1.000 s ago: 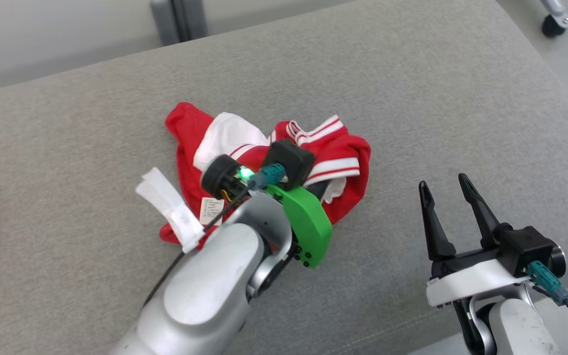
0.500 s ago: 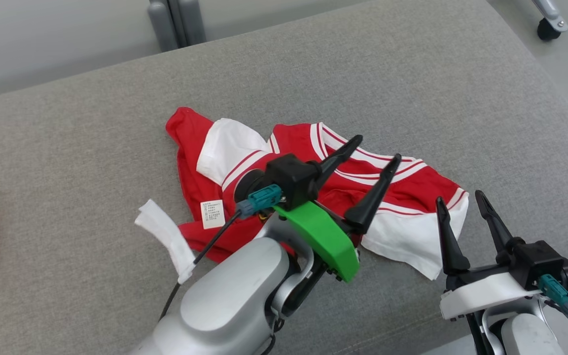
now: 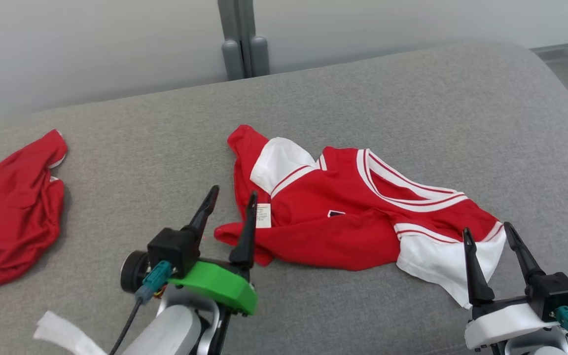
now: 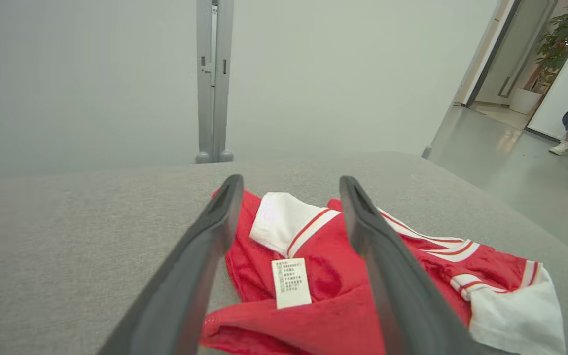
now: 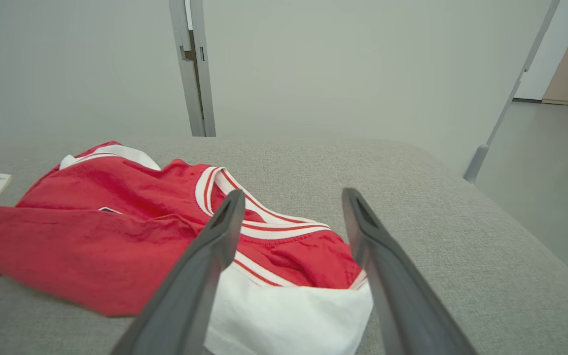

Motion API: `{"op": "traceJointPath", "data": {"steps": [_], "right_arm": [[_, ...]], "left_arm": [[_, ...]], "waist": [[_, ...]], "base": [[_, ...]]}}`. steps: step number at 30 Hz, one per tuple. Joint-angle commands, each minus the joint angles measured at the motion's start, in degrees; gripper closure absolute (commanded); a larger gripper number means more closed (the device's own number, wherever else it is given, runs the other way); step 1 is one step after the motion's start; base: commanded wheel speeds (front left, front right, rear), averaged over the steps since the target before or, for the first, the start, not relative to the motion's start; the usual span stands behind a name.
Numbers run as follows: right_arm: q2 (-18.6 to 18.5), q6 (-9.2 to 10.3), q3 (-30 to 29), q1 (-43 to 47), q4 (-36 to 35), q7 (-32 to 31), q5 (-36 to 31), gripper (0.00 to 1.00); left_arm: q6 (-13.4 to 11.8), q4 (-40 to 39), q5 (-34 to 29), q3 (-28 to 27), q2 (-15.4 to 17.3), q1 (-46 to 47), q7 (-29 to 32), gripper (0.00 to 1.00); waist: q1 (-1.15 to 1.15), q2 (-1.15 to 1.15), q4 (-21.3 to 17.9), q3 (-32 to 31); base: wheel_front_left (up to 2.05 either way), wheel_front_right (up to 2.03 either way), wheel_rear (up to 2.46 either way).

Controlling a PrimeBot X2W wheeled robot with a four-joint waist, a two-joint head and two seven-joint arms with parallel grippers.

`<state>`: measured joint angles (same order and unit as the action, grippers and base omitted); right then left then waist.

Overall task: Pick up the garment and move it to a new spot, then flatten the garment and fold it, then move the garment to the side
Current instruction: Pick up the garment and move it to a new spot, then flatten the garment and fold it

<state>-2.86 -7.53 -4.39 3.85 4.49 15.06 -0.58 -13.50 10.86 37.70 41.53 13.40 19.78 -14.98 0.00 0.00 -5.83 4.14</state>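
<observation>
Lying rumpled on the grey cushion (image 3: 412, 98), the red-and-white garment (image 3: 343, 217) is flanked by the left gripper (image 3: 233, 192) and right gripper (image 3: 486, 229), both spread wide, empty.

You have two garments on the one grey upholstered cushion (image 3: 412, 98): one red jersey with white striped trim (image 3: 343, 217) and one crumpled plain red garment (image 3: 17, 207). The jersey carries one white printed care label (image 3: 263, 216). You are working with two grippers, the left gripper on its green mount (image 3: 233, 192) and the right gripper on its white mount (image 3: 486, 229), each with two long dark fingers (image 3: 200, 217), four in all. Count two grey upright posts (image 3: 242, 44), and one loose white strip (image 3: 62, 337).
</observation>
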Motion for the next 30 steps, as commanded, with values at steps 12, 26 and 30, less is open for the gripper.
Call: {"op": "traceJointPath", "data": {"steps": [12,26,30], "right_arm": [[-0.08,0.08,-2.12,4.82,-0.31,0.18,-0.65,0.00],[-0.07,0.08,-1.87,6.25,0.81,0.18,-1.31,0.00],[-0.06,0.08,-1.60,5.98,0.74,0.18,-1.21,0.00]], "left_arm": [[1.79,-2.09,-9.81,-17.77,-1.35,-20.63,-0.23,0.00],[11.57,-0.84,-21.19,-32.98,-7.51,-30.46,-0.19,0.00],[14.81,-1.63,-23.37,-35.28,-8.53,-30.81,-0.19,0.00]], "waist": [[0.00,0.00,8.49,-5.82],[0.00,0.00,9.70,-7.98],[0.00,0.00,9.42,-7.95]], "base": [[0.00,0.00,0.00],[0.00,0.00,0.00],[0.00,0.00,0.00]]}}
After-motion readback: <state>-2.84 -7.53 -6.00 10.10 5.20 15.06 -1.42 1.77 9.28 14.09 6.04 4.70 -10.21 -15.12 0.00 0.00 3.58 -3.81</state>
